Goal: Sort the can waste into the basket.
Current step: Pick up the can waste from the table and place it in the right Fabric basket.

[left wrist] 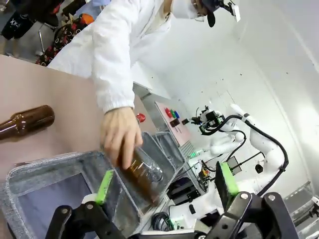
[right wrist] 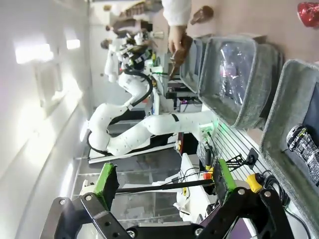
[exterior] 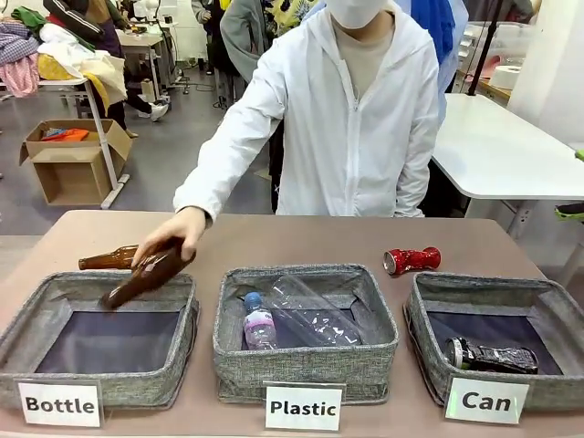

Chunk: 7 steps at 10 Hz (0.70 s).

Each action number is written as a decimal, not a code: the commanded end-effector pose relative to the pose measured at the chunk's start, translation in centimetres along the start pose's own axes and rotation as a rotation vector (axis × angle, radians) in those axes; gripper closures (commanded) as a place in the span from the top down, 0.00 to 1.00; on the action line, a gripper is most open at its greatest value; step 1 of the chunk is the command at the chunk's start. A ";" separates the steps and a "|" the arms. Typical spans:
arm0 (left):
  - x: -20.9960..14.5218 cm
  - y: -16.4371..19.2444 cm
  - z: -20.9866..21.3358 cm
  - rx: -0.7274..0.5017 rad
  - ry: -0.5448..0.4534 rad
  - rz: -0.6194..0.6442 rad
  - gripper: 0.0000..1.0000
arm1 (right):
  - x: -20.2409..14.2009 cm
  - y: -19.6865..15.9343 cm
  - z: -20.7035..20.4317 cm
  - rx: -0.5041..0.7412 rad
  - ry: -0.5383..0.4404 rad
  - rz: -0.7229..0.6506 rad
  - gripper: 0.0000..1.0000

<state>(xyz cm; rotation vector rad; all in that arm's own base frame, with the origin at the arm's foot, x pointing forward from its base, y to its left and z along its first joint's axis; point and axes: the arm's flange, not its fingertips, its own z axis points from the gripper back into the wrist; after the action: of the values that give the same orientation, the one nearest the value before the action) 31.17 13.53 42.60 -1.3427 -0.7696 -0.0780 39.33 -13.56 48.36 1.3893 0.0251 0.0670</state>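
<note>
Front view. The shiny red metal drink can [exterior: 411, 260] lies on its side on the brown table [exterior: 301, 237], at the far right, just beyond the far rim of the grey woven-fabric basket signed "Can" [exterior: 425, 351]. It is not yet binned. The black-and-white metal drink can [exterior: 491, 356] lies inside that basket, near its front wall. At the left, the person's hand [exterior: 173, 239] holds a brown glass bottle [exterior: 146, 276] tilted over the far edge of the grey basket signed "Bottle" [exterior: 109, 388].

Left wrist view. The left gripper [left wrist: 164, 181] stands with its green pads wide apart and nothing between them, above the near side of the "Bottle" basket. The person's hand and bottle sit right ahead of it. Keep this arm out of the way.

Right wrist view. The right gripper [right wrist: 164, 179] is spread wide and empty, back on the near side of the table. The red can [right wrist: 309, 12] shows at the far corner of the picture, past the "Can" basket [right wrist: 291, 99].

Step in hand, as judged: fetch the red can with the right arm.
- Carry the claw over the basket, not through it.
- Come down from above, pads across the can's slim body, not along it.
- Centre the can first; a can on its side will likely roll if nudged.
- Lift clear of the rim, then release low over the dark lining.
</note>
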 end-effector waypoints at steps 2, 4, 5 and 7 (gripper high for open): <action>-0.9 -2.9 8.6 -0.009 -0.132 -0.031 1.00 | -0.4 0.1 -0.2 0.004 -0.011 0.012 1.00; -2.8 -4.7 13.7 -0.078 -0.220 -0.095 1.00 | -0.4 0.1 -0.2 0.004 -0.011 0.012 1.00; -3.7 -4.6 13.9 -0.086 -0.239 -0.105 1.00 | -0.4 0.1 -0.2 0.004 -0.011 0.012 1.00; -4.2 -4.5 12.5 -0.101 -0.199 -0.126 1.00 | -0.4 0.1 -0.2 0.004 -0.011 0.012 1.00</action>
<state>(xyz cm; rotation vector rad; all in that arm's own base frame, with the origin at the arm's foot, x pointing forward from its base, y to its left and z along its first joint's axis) 19.02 23.54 45.25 -1.4154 -1.0476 -0.0249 39.27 -13.63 48.39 1.3895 0.0230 0.0657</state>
